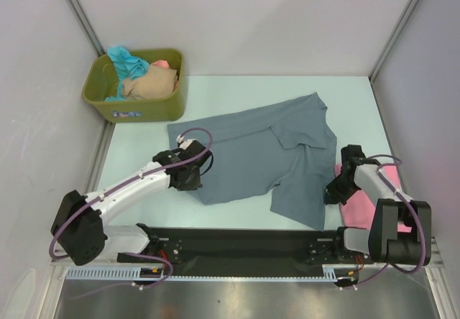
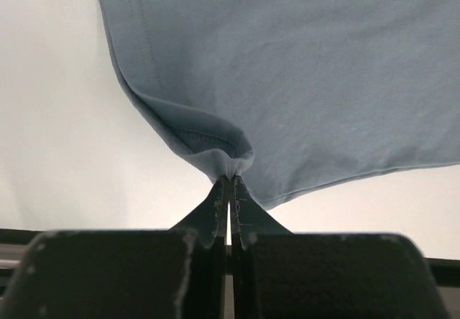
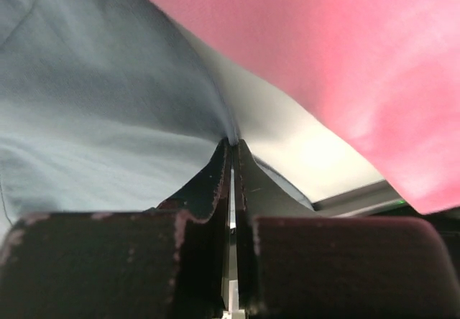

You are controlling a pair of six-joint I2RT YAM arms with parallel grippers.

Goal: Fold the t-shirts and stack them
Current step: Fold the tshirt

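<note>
A slate grey-blue t-shirt (image 1: 266, 154) lies spread and rumpled across the middle of the pale table (image 1: 237, 89). My left gripper (image 1: 194, 179) is shut on its near left corner; in the left wrist view the cloth (image 2: 302, 82) bunches into the fingertips (image 2: 230, 177). My right gripper (image 1: 332, 192) is shut on the same shirt's near right edge, with the grey cloth (image 3: 108, 103) pinched at the tips (image 3: 233, 142). A pink t-shirt (image 1: 366, 197) lies under the right arm at the table's right side and fills the upper right of the right wrist view (image 3: 345, 60).
An olive-green tub (image 1: 136, 85) at the back left holds teal, beige and salmon cloth. White walls close in the table on three sides. A black rail (image 1: 237, 243) with both arm bases runs along the near edge.
</note>
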